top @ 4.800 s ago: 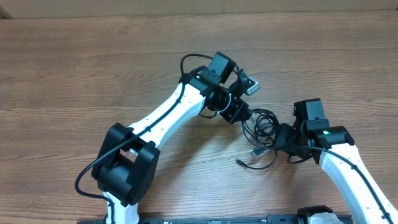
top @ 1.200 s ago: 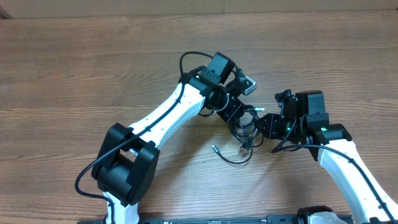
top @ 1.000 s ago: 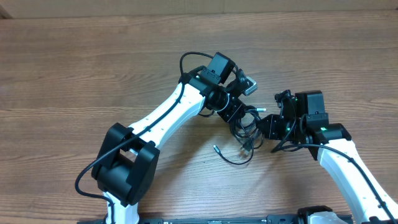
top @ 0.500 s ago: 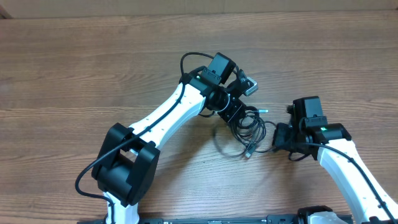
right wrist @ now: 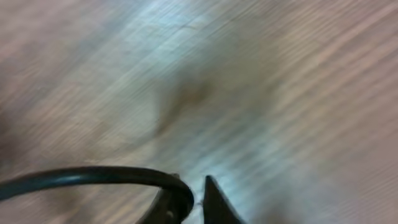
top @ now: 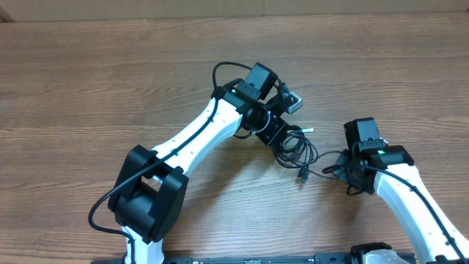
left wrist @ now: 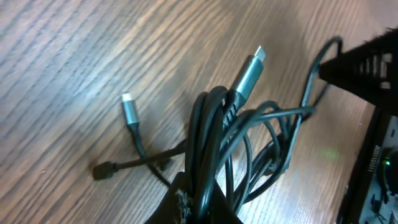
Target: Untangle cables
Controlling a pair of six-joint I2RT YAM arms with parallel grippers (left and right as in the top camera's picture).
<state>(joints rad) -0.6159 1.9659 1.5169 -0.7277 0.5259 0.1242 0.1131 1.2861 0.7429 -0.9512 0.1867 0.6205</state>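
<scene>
Tangle of thin black cables on the wooden table, lying between the two arms and right of the table's middle. The left gripper is clamped on the tangle's upper-left edge. In the overhead view the left arm's wrist covers that part of the bundle. In the left wrist view, several strands rise bunched from between the closed fingers. A silver-sleeved plug stands tilted above the bunch. A smaller silver-tipped plug and a black plug lie flat on the wood to its left.

From the tangle's right side two strands run to the right gripper, which stands apart from the bundle. A loose plug end rests on the table just below these strands. The right wrist view is blurred: one strand curves in from the left and ends at the narrowly closed fingertips, which pinch it.
</scene>
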